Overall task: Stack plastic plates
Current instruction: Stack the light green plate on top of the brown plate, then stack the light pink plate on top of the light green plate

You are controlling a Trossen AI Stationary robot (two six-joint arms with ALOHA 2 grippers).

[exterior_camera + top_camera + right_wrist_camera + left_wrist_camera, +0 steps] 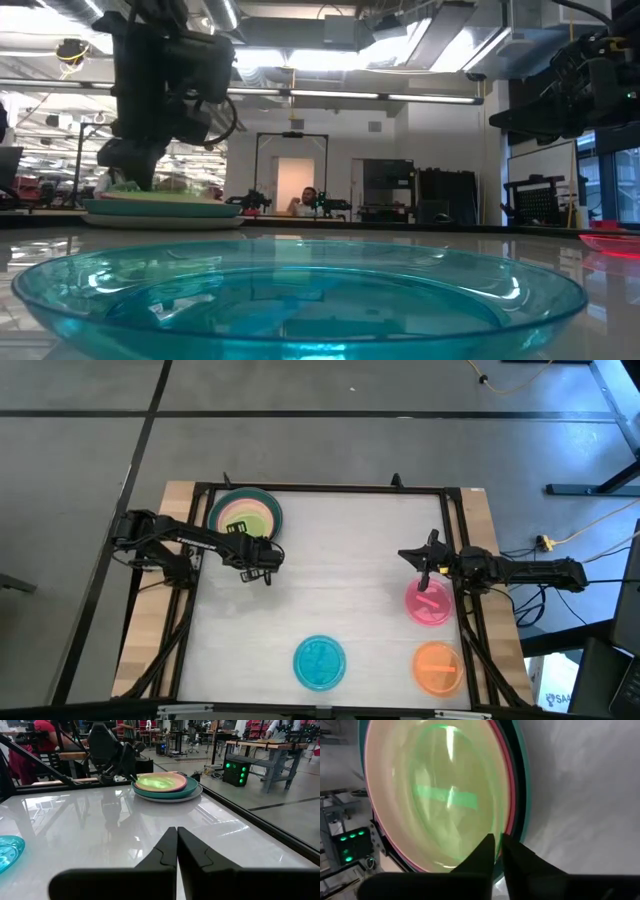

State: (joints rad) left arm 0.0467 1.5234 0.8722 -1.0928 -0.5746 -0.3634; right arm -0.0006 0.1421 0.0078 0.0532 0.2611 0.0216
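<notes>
A stack of plates [245,515] stands at the table's far left. The light green plate [440,790] is on top, with peach, magenta and teal rims showing below it and a grey rim [194,794] at the bottom. The pink plate [430,605], cyan plate [320,662] and orange plate [437,667] lie singly on the table. My left gripper [264,568], nearly shut, is at the stack's near right rim [497,840], with the light green plate's rim between its fingers. My right gripper [426,572], shut [176,834], hangs above the pink plate's far edge.
A black frame rail [320,488] runs around the table top. Bare white table lies between the stack and the pink plate. The cyan plate [300,295] sits right at the near edge, in the middle. People and benches show in the room beyond.
</notes>
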